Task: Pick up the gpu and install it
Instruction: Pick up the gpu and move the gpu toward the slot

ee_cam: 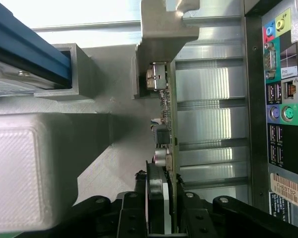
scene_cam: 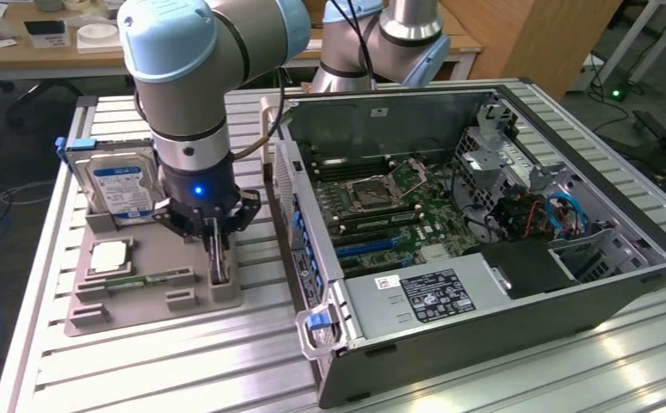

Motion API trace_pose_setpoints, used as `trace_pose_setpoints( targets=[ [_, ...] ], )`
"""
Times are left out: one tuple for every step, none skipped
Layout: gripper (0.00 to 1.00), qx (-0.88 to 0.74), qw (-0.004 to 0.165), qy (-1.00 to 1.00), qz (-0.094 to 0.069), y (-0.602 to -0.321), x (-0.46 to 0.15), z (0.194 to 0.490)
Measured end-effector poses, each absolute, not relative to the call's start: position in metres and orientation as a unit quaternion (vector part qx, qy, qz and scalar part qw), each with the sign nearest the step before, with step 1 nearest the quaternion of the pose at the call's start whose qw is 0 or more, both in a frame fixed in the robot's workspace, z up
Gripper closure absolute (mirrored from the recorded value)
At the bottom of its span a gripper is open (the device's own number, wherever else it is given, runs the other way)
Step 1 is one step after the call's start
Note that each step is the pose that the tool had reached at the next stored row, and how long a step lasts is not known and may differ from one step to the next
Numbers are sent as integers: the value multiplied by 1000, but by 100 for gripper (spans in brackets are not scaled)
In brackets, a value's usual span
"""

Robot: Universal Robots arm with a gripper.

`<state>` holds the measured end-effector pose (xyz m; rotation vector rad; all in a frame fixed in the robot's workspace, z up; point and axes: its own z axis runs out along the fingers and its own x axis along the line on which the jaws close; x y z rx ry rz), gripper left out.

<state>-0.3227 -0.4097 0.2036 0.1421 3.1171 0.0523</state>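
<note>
From outside, the gripper (scene_cam: pixel 215 241) is down at the gray tray (scene_cam: pixel 115 314). The gpu (scene_cam: pixel 220 268) stands there on its edge, just beside the computer case (scene_cam: pixel 608 297).

From the wrist, the gpu (ee_cam: pixel 156 191) sits inside the gripper (ee_cam: pixel 161 223). I cannot tell if it is squeezed.

Exterior looks down on whole table (scene_cam: pixel 138 361); wrist, close above, shares the gpu (ee_cam: pixel 164 134)

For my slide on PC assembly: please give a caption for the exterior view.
Tool at the gpu standing in the gray tray, beside the open case.
</note>
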Motion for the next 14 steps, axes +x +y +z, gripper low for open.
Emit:
trace_pose_setpoints(
  targets=[
    [69,46,10,999,17,-410,-323,204],
    [69,46,10,999,17,-410,-323,204],
    [69,46,10,999,17,-410,-323,204],
    [70,46,10,999,17,-410,-323,204],
    [70,46,10,999,17,-410,-323,204],
    [72,46,10,999,17,-410,-323,204],
    [72,46,10,999,17,-410,-323,204],
    [72,46,10,999,17,-410,-323,204],
    [72,46,10,999,17,-410,-323,204],
    [72,46,10,999,17,-410,-323,204],
    [72,46,10,999,17,-410,-323,204],
    [72,46,10,999,17,-410,-323,204],
    [72,46,10,999,17,-410,-323,204],
    [72,46,10,999,17,-410,-323,204]
  ],
)
